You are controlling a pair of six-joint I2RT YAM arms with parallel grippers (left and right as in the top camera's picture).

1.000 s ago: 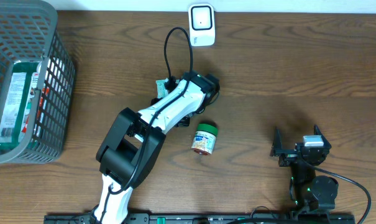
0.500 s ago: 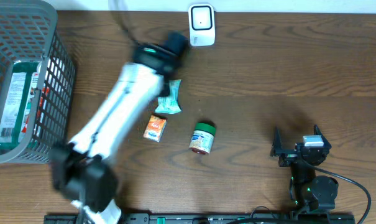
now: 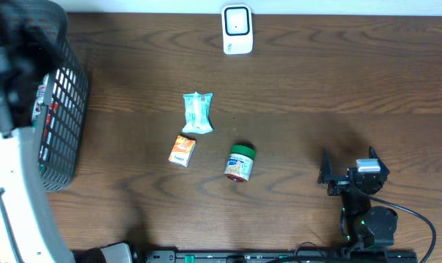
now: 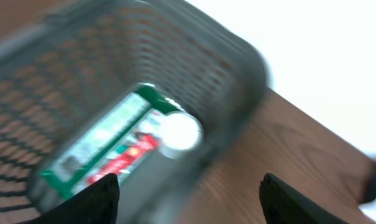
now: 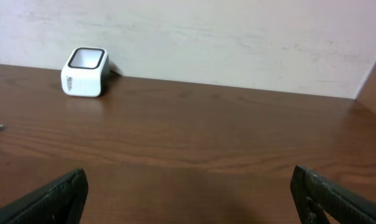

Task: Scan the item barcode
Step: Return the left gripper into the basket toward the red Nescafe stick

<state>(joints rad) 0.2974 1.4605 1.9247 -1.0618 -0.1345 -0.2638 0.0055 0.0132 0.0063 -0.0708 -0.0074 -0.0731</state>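
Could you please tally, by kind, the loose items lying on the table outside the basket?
Teal packet: 1
Orange box: 1
Green-lidded jar: 1
Total: 3

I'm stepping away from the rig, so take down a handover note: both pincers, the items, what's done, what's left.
Left pincer: open, empty, above the basket, which holds a green-and-red package.
Right pincer: open, empty, near the front edge.
Teal packet, orange box, green-lidded jar lie mid-table; scanner at the far edge.
Done: no scan evident.
Left: pick an item, show its barcode to the scanner.
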